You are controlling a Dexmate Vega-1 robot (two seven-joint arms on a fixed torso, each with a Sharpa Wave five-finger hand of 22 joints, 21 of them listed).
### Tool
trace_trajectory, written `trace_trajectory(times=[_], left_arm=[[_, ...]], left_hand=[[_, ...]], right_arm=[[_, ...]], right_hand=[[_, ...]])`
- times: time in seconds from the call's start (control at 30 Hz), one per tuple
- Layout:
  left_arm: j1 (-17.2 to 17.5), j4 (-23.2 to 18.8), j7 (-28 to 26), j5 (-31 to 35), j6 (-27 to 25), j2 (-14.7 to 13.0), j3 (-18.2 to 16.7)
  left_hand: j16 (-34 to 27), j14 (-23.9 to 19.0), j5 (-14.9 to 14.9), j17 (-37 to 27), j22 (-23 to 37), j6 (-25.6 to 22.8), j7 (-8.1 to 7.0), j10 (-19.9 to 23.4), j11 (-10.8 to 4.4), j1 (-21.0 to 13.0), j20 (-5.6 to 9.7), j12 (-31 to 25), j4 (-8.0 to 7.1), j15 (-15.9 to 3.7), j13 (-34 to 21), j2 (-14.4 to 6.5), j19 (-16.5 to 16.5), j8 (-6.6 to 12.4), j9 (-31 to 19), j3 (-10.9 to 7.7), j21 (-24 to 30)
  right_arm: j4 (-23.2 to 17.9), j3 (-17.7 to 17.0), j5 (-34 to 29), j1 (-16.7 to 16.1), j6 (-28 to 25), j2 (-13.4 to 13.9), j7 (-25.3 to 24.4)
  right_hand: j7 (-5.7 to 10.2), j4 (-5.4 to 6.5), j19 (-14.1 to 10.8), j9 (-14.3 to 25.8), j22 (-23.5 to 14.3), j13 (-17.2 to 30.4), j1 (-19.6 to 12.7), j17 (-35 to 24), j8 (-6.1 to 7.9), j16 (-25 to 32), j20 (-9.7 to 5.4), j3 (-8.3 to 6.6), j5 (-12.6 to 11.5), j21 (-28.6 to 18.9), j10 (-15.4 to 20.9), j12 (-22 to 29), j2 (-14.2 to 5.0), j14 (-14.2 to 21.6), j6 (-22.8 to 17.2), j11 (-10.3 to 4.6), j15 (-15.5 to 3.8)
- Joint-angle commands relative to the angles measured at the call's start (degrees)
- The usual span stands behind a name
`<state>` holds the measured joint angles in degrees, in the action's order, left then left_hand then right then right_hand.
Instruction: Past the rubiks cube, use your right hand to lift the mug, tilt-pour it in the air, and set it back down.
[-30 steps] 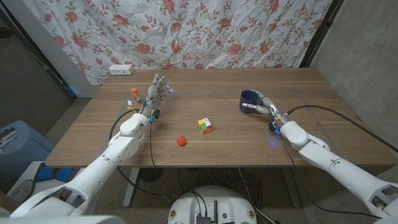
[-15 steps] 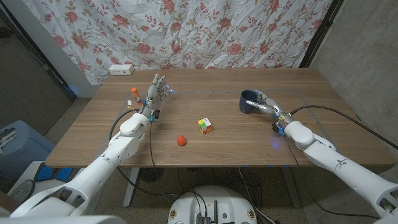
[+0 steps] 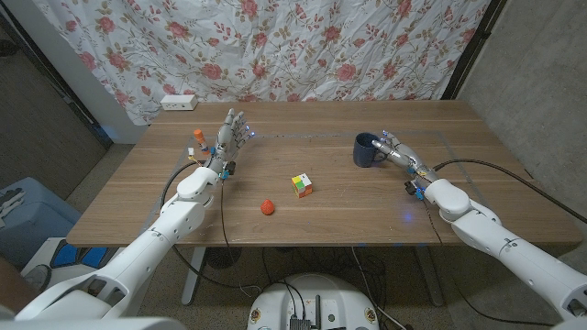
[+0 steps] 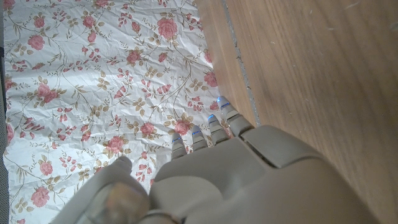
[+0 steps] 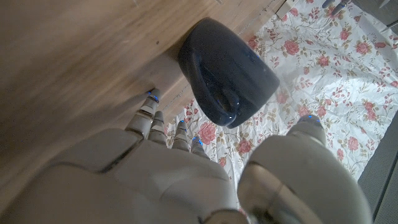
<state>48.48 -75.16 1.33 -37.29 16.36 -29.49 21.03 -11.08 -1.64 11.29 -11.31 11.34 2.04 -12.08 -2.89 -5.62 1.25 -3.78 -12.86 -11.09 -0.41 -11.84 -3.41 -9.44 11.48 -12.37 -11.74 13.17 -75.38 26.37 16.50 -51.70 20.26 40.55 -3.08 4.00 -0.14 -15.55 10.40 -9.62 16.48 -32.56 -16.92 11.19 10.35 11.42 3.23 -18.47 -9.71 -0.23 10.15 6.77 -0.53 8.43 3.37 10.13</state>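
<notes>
your right hand (image 3: 396,150) is beside the mug (image 3: 367,149), fingers spread, holding nothing.
the dark blue mug stands on the table (image 3: 348,211) at center right of the head view, past the rubiks cube (image 3: 302,185). your left hand (image 3: 229,137) stays spread at upper left.

— Lighting? Even, fairly bright, from overhead. Soft short shadows under the mug (image 3: 368,149) and rubiks cube (image 3: 302,185) on the table (image 3: 330,211).
— Glare? Faint sheen on the far wood. Dim corners, slight bending at head-view edges.
— Focus? Sharp overhead. Right hand (image 5: 168,174) and left hand (image 4: 249,174) blurred up close in wrist views.
</notes>
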Motion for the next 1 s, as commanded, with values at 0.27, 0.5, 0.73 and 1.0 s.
trace_trajectory(times=[0.27, 0.5, 0.73, 1.0], left_arm=[[0.0, 0.0, 0.0, 0.0, 0.0, 0.0, 0.0], [0.0, -0.1, 0.0, 0.0, 0.0, 0.0, 0.0], [0.0, 0.0, 0.0, 0.0, 0.0, 0.0, 0.0], [0.0, 0.0, 0.0, 0.0, 0.0, 0.0, 0.0]], left_hand=[[-0.3, -0.5, 0.3, -0.3, 0.2, 0.1, -0.42, -0.2, -0.25, 0.2, 0.03, -0.2, -0.07, -0.23, -0.3, -6.8, -0.5, 0.13, -0.2, -0.34, 0.4], [-0.3, -0.5, 0.3, -0.3, 0.2, 0.1, -0.43, -0.2, -0.39, 0.2, 0.03, -0.2, -0.07, -0.18, -0.3, -6.8, -0.5, 0.14, -0.2, -0.33, 0.4], [-0.3, -0.5, 0.3, -0.3, 0.2, 0.1, -0.36, -0.2, -0.36, 0.2, 0.03, -0.2, -0.07, -0.18, -0.3, -6.8, -0.5, 0.15, -0.2, -0.33, 0.4], [-0.3, -0.5, 0.3, -0.3, 0.2, 0.0, -0.37, -0.2, -0.4, 0.2, 0.0, -0.2, -0.07, -0.17, -0.3, -6.8, -0.5, 0.17, -0.2, -0.33, 0.4]], right_arm=[[0.6, -3.4, 7.8, -0.2, -0.3, -4.5, -1.2], [1.8, -4.9, 10.9, 0.0, 1.4, -6.9, -1.3], [2.5, -5.7, 13.1, 0.4, 2.0, -8.5, -1.2], [3.6, -7.2, 17.2, 0.7, 3.5, -11.6, -0.8]], right_hand=[[-1.85, 2.28, 0.5, -0.1, 0.0, -1.7, 3.9, 0.6, 0.28, 1.1, -1.27, 1.07, -0.9, -0.6, 1.0, 0.9, -1.44, 0.3, -2.0, -0.44, -0.88], [-2.76, 3.13, 0.4, -0.2, 0.1, -2.7, 5.2, 1.0, 0.4, 1.6, -3.16, 1.23, -1.1, -0.7, 2.3, 1.2, -2.54, 1.3, -3.4, -0.36, -1.71], [-3.61, 4.06, 0.5, -0.3, 0.1, -3.5, 6.6, 1.3, 0.42, 1.9, -4.41, 1.37, -1.1, -0.8, 2.8, 1.2, -3.66, 2.0, -4.4, -0.59, -2.67], [-6.19, 5.38, 2.3, -0.3, 0.1, -4.6, 8.7, 1.9, 0.42, 1.7, -6.65, 1.71, -1.0, -0.4, 4.2, 1.3, -5.12, 1.9, -6.1, -0.4, -2.94]])
